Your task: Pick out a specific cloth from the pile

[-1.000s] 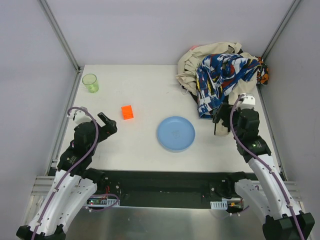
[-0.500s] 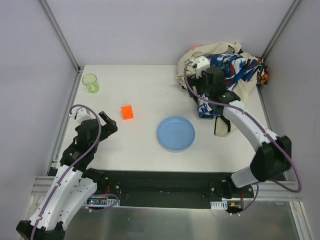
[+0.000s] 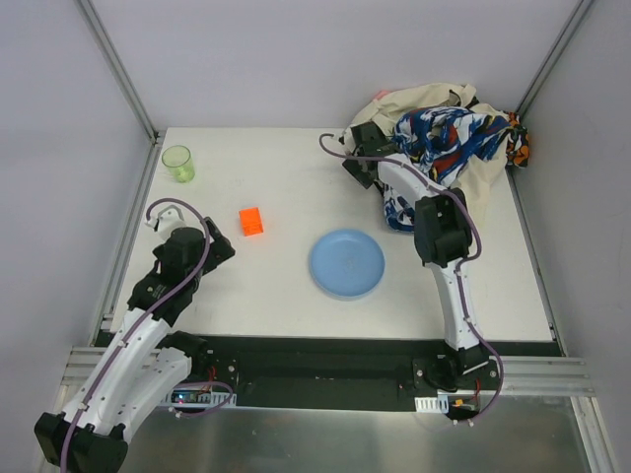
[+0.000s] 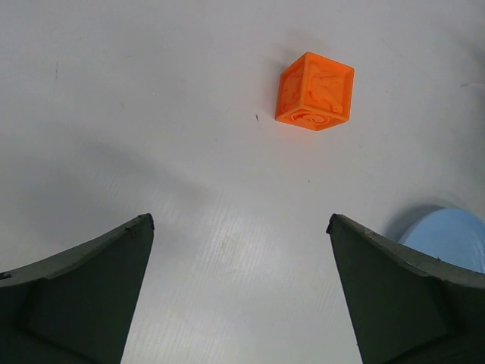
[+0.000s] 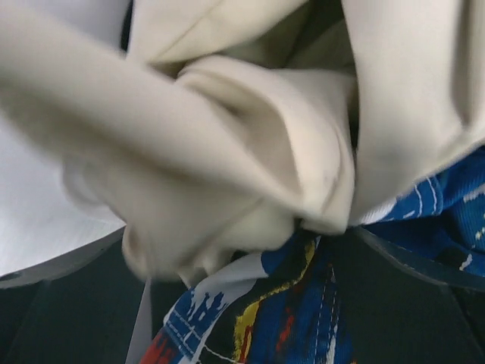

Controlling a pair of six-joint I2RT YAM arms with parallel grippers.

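Task barely started. My right pincer (image 3: pixel 361 148) is at the left edge of the heaped pile of fabrics (image 3: pixel 449 138). Its fingers look spread wide around plain beige cloth (image 5: pixel 250 144) and blue-white-red patterned cloth (image 5: pixel 303 318), both wrong ones. The pink-and-white patched cloth (image 3: pixel 379 97) is possibly the pinkish scrap at the pile's far edge, not yet pulled out. My left pincer (image 4: pixel 239 288) hangs wide open over the white table (image 4: pixel 189 174), holding nothing.

Orange cube (image 3: pixel 251 221), blue plate (image 3: pixel 347 263), seemingly translucent green cup (image 3: pixel 177 162), well apart.

right tool (image 3: pixel 358 153) tips hidden, beige cloth (image 5: pixel 227 136) blurred
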